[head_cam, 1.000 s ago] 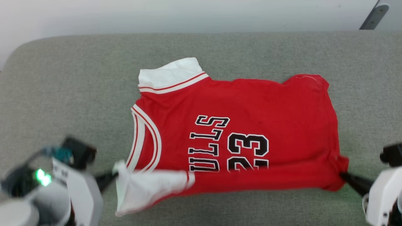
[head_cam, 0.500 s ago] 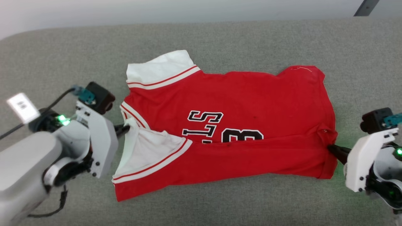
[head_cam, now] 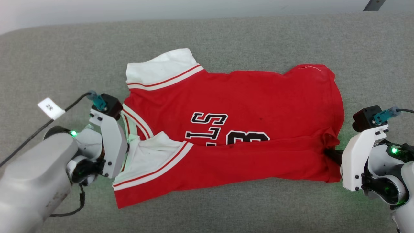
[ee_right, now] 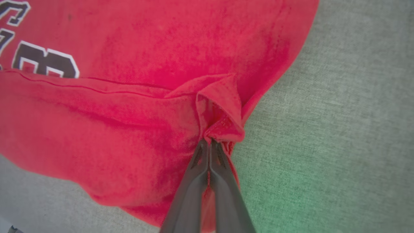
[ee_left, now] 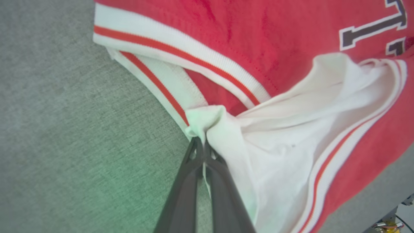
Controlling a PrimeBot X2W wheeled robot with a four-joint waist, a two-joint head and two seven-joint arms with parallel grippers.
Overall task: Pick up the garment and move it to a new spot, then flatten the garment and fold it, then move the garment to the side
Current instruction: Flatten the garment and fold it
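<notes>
The garment (head_cam: 252,103), a red jersey with white sleeves and black lettering, lies spread on the grey cushion (head_cam: 226,38). Its near half is folded over the front, covering the lower part of the lettering. In the left wrist view my left gripper (ee_left: 202,142) is shut on a bunched corner of the white sleeve (ee_left: 291,129), next to the striped collar trim (ee_left: 181,55). My right gripper (ee_right: 209,140) is shut on a pinched corner of the red hem (ee_right: 223,106). Seen from the head, it (head_cam: 330,152) sits at the garment's right edge.
The grey cushion extends well beyond the garment on every side. A cable with a white tag (head_cam: 51,108) trails from my left wrist (head_cam: 110,142). A pale wall (head_cam: 161,9) runs behind the cushion, with a dark bar (head_cam: 375,4) at the top right.
Both grippers have carried the garment's near edge away from me over its front, so the fold now covers more of the lettering. The head camera has also shifted.
</notes>
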